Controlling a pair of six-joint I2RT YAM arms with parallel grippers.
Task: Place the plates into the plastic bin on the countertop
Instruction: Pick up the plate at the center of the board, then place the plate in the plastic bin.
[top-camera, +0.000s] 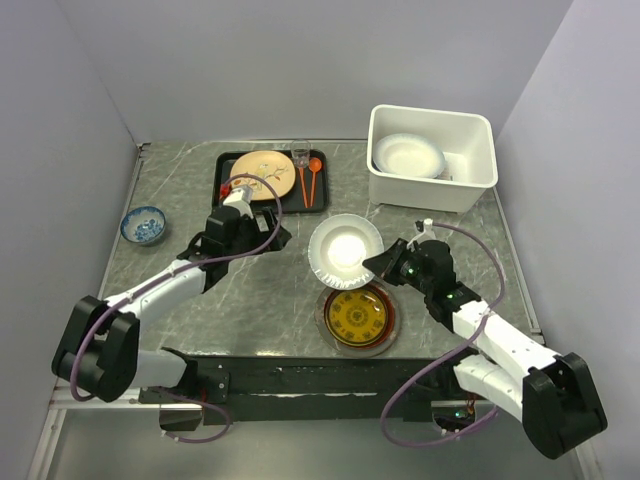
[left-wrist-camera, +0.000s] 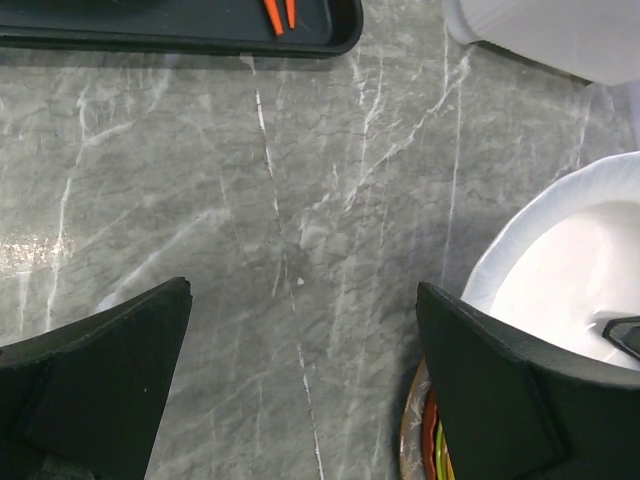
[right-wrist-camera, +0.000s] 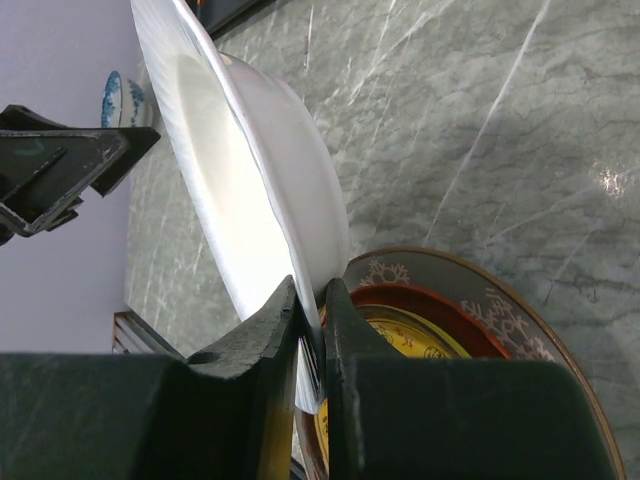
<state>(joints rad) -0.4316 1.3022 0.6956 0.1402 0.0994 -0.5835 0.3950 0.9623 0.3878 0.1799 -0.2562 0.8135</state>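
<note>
Now the right gripper is clenched on the rim of a white plate, and the right wrist view shows its two fingers pinching that rim from both sides. This plate is tilted and stands over the countertop, just behind a stack of plates with the dark-patterned yellow plate on top. Whether the far edge of the white plate touches the surface, I cannot tell. The left gripper hangs over bare marble, near the front edge of the black tray. Its jaws are spread wide and hold nothing; in the left wrist view only grey-green stone lies between the fingers. The plastic bin stands at the far right corner of the countertop, well apart from the held plate. A second white plate lies already inside it, leaning toward its left wall. On the black tray rests a cream floral plate, and beside this plate lie orange utensils. A blue-patterned bowl sits alone near the left edge of the countertop.
</note>
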